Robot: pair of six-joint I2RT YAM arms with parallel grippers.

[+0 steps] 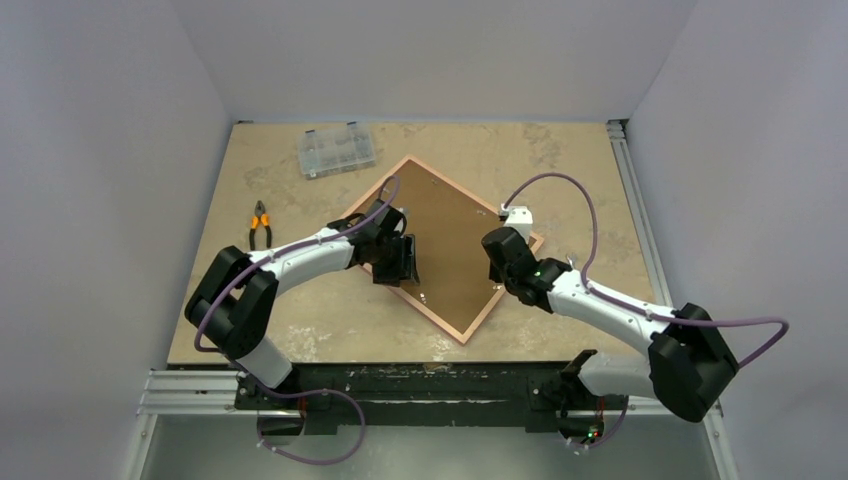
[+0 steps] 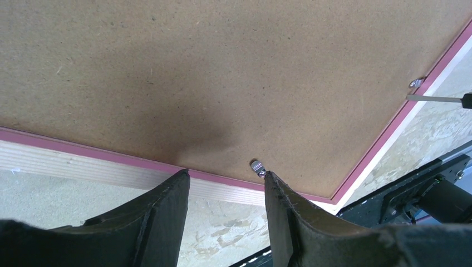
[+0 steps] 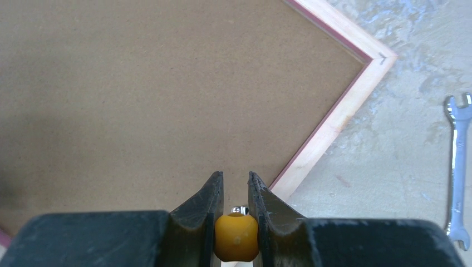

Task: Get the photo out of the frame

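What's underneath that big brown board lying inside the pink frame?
Nothing beneath it shows. The brown board fills the frame edge to edge, with small metal tabs at its rim; any photo underneath is covered.

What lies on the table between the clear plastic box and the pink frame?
Nothing. In the top view the table is bare in the short gap between the clear plastic box and the frame.
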